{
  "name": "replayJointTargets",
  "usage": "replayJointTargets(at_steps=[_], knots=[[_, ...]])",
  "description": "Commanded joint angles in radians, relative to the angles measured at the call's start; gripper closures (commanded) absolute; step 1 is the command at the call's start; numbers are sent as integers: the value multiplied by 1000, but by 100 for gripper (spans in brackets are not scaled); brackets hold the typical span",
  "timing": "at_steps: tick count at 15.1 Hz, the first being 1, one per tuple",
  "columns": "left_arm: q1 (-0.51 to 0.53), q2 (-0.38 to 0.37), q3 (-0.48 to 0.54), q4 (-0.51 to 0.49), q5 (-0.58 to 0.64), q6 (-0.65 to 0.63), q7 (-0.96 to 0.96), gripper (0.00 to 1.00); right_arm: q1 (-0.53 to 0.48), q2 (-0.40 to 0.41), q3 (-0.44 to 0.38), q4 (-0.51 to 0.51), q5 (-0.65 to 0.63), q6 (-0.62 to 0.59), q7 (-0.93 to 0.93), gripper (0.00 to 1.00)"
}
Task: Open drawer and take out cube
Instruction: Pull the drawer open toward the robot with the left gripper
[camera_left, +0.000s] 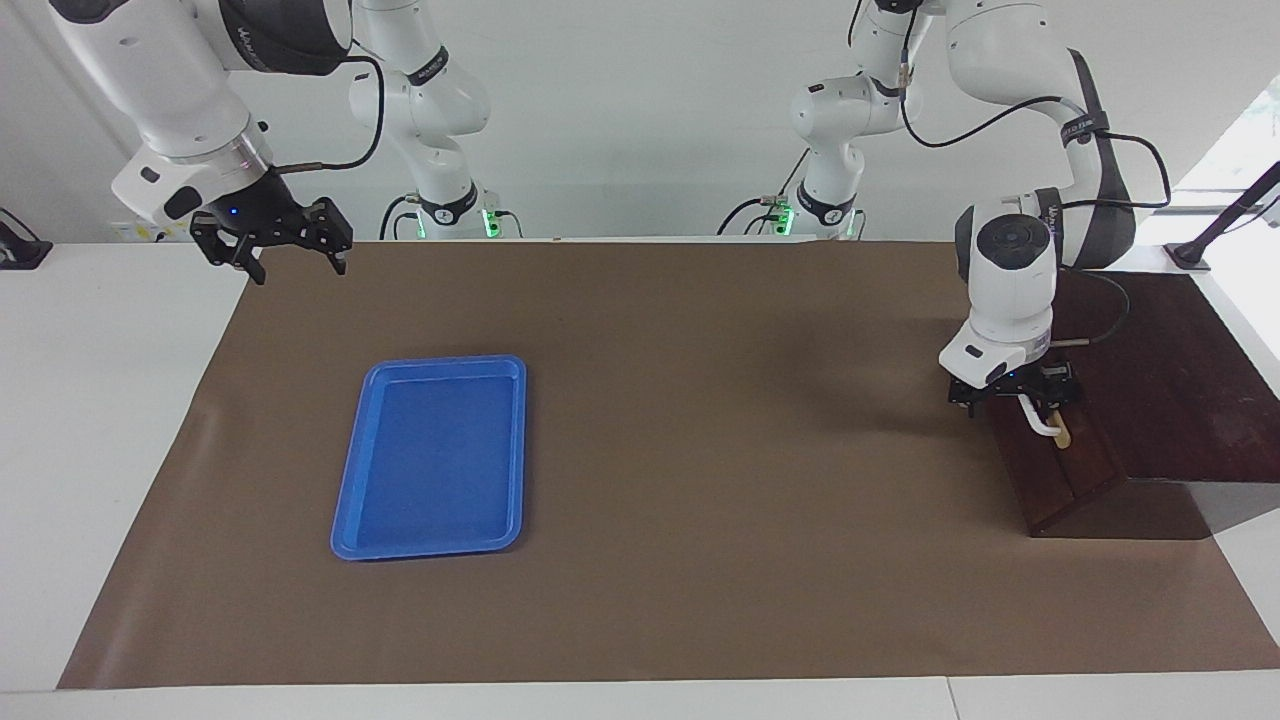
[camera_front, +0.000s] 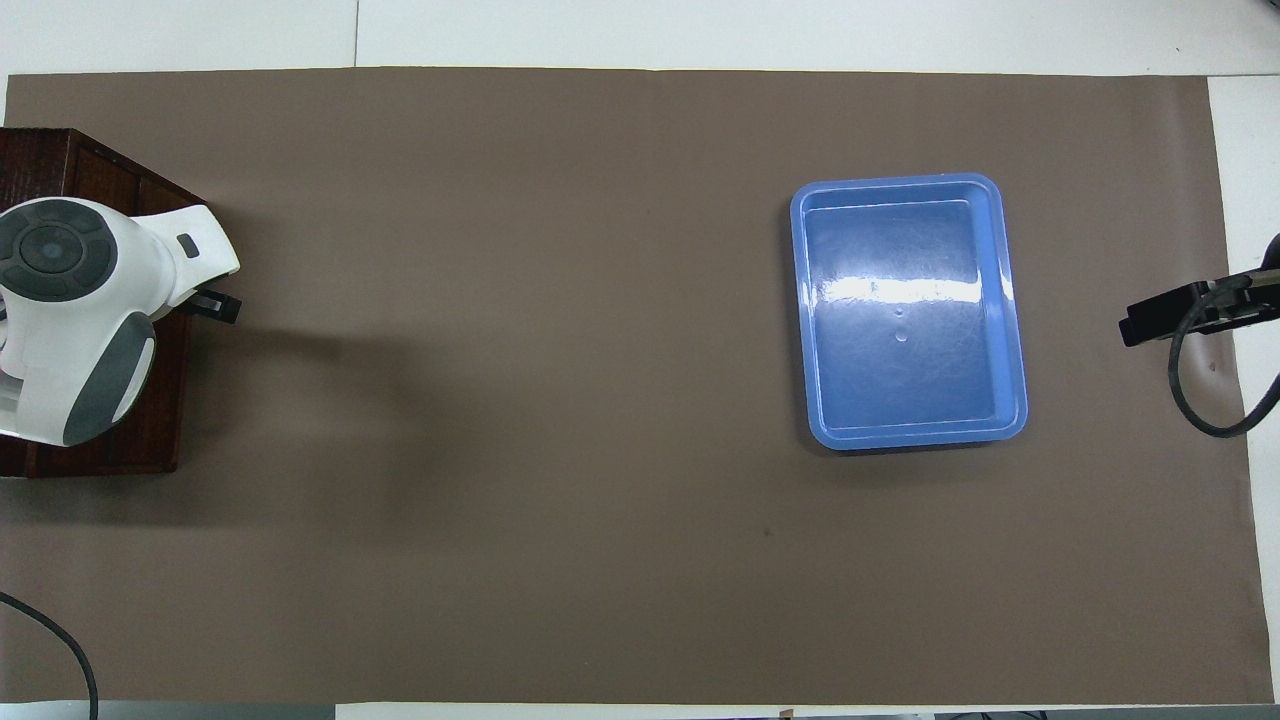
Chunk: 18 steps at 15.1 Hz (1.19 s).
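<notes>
The drawer (camera_left: 1062, 478) is closed in the dark wooden box (camera_left: 1160, 380) at the left arm's end of the table. Its white bar handle (camera_left: 1046, 426) shows on the drawer front. My left gripper (camera_left: 1018, 392) is at the end of the handle nearer to the robots, and its body hides that end. In the overhead view the left arm covers most of the box (camera_front: 110, 175), and only a black tip of the left gripper (camera_front: 216, 305) shows. My right gripper (camera_left: 295, 262) is open and empty, and waits over the mat's edge at the right arm's end. The yellow cube is hidden.
A blue plastic tray (camera_left: 432, 455) lies empty on the brown mat (camera_left: 700, 450) toward the right arm's end; it also shows in the overhead view (camera_front: 905, 310). White table (camera_left: 110, 420) borders the mat.
</notes>
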<state>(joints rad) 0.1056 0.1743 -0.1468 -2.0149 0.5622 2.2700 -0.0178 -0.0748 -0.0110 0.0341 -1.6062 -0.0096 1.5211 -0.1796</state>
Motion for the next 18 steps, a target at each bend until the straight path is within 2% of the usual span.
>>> replayJointTargets(at_steps=[1, 2, 6, 16, 18], knots=[[-56, 7, -2, -4, 12, 14, -82, 0, -22, -14, 20, -17, -20, 7, 12, 0], [-75, 8, -2, -2, 5, 10, -91, 0, -22, -14, 21, -17, -20, 7, 12, 0], [-164, 13, 1, 36, -162, -24, -119, 0, -22, -14, 21, -17, -20, 7, 12, 0], [-205, 13, 0, 38, -166, -37, -177, 0, -22, -14, 20, -17, -20, -2, 11, 0], [-196, 14, 0, 74, -171, -76, -177, 0, -22, -14, 20, -17, -20, -2, 11, 0]])
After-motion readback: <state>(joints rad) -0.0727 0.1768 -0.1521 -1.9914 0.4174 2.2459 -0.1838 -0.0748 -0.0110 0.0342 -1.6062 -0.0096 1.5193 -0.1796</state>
